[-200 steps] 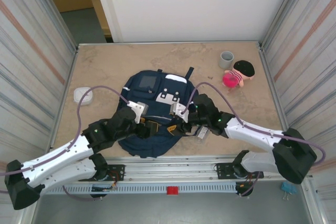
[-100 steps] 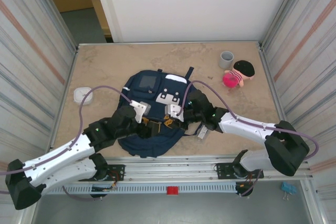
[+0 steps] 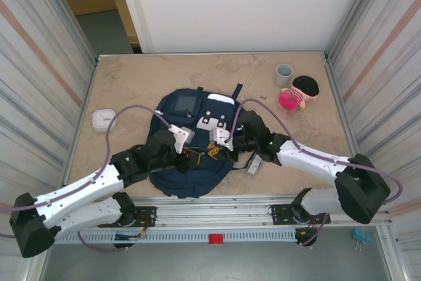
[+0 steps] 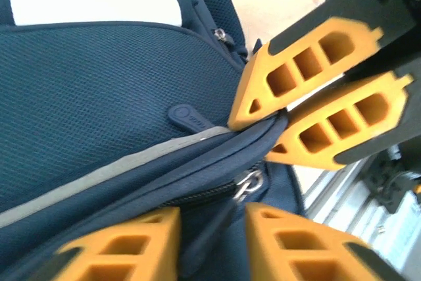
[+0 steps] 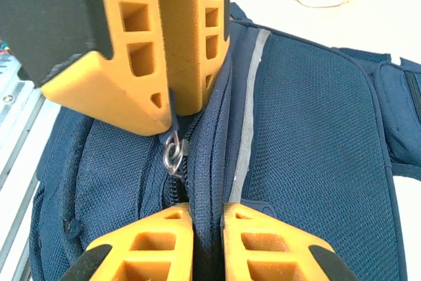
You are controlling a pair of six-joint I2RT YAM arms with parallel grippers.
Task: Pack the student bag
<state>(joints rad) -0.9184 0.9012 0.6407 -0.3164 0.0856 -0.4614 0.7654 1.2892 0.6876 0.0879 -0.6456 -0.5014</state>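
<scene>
- Overhead: bright, even light from above. The table around the student bag carries only soft, short shadows, close against the bag's near side.
- The walls left and right of the bag splay outward: wide-angle distortion.
- Left wrist: bag mesh sharp; the left gripper below it is blurred, and the table beyond the bag is washed out.
- Right wrist: weave crisp — the right gripper below it is slightly soft, and the table past the bag is overexposed.

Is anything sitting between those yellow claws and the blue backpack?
Nothing visible does. The right gripper pinches the student bag by its fabric beside the zipper, and the left gripper, facing it, is still closing around the fabric there.
</scene>
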